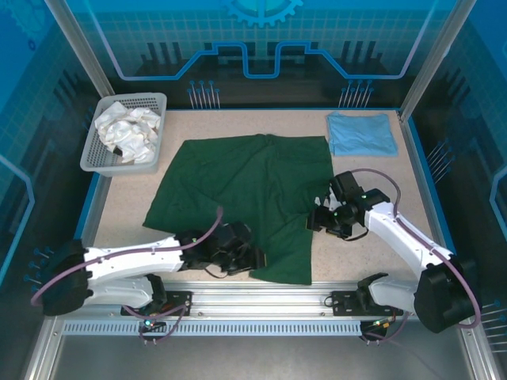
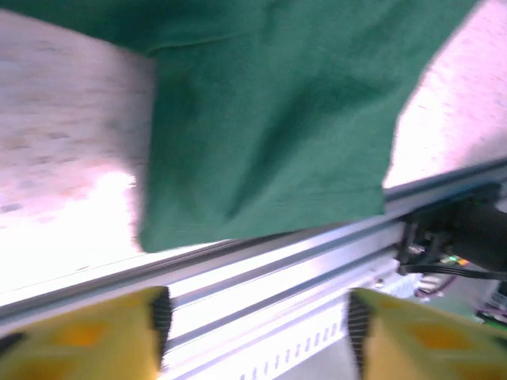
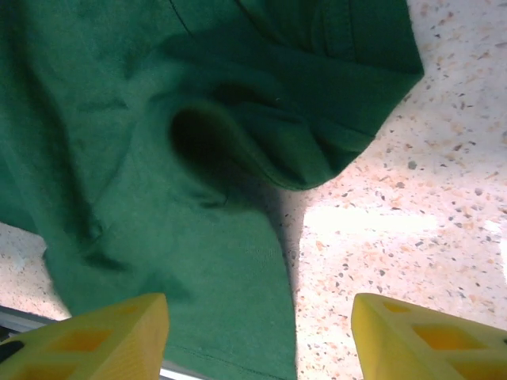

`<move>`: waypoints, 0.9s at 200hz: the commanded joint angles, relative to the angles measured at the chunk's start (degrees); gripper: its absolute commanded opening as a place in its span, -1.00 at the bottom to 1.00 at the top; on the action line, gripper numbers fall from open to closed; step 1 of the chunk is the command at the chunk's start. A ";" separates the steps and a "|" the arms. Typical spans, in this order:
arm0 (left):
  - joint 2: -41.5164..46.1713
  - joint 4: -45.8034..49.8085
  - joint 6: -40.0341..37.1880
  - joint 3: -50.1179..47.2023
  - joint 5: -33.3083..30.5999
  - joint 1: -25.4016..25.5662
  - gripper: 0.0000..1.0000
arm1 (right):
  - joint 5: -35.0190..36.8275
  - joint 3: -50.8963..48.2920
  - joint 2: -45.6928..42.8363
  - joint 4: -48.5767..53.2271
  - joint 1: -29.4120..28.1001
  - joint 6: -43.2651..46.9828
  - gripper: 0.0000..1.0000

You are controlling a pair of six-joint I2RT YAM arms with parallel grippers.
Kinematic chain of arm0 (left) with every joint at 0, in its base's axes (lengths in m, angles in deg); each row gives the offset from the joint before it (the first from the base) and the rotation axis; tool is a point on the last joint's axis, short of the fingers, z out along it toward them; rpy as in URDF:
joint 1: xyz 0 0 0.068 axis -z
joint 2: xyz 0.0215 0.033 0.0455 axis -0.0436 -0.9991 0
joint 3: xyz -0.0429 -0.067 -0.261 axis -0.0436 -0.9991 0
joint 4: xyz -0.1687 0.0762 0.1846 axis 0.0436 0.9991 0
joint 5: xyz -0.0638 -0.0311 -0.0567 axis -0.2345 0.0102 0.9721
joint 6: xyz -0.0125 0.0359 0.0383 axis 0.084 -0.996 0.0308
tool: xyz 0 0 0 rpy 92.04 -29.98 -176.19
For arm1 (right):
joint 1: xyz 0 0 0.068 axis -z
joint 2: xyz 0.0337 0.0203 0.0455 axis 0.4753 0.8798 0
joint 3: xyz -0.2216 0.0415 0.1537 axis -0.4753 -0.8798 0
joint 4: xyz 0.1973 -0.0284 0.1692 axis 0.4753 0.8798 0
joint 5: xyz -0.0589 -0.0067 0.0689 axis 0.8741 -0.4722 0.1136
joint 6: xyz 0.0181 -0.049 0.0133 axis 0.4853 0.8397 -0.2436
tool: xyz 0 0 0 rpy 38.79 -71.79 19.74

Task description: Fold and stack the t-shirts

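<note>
Both splayed and empty, left hand [image 2: 257, 309] at the dark green t-shirt [image 1: 245, 194] near hem, right hand [image 3: 260, 313] by its sleeve, prob. lining up to pinch & fold.

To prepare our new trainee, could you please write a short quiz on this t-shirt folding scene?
1. True or false: the light blue t-shirt lies on top of the green t-shirt.
2. What lies in the basket? A) white cloth B) a red towel C) nothing
3. Fill in: the left claw and right claw both stand ___.
Key: 1 false; 2 A; 3 open.
</note>
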 commanded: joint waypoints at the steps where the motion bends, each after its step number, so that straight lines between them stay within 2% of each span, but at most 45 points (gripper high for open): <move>1: 6.69 9.49 -4.63 2.66 -6.70 -6.05 0.48 | 2.83 5.35 2.16 2.73 0.61 0.52 0.25; 18: 7.60 11.34 -10.62 5.95 -6.20 -15.21 0.45 | 7.25 10.12 6.70 2.58 1.48 0.44 0.21; 31: 6.08 11.30 -15.35 8.93 -6.48 -22.58 0.34 | 9.10 12.82 10.85 1.28 3.43 -0.02 0.14; 44: 2.47 10.12 -19.68 11.83 -6.38 -28.62 0.15 | 10.45 16.09 16.12 -0.60 5.34 -0.15 0.07; 63: -5.06 7.74 -22.83 15.02 -7.40 -34.95 -0.06 | 11.59 23.15 26.07 -1.39 6.90 0.15 -0.22; 83: -14.00 1.76 -23.11 15.22 -8.32 -39.38 -0.07 | 11.41 31.97 37.03 -1.27 7.06 0.87 -0.38; 119: -29.79 -3.68 -23.34 18.27 -7.94 -45.40 -0.06 | 13.44 50.11 55.62 2.98 7.04 2.16 -0.40; 149: -33.74 -7.61 -22.19 16.83 -7.82 -47.71 0.06 | 12.86 64.11 67.55 7.38 6.73 2.67 -0.30; 167: -34.38 -9.28 -21.08 15.38 -7.58 -48.09 0.06 | 16.20 75.89 74.63 14.05 6.11 2.71 -0.21; 180: -33.93 -11.50 -19.16 13.32 -6.62 -48.72 0.07 | 12.38 82.61 78.36 14.81 6.47 3.39 -0.17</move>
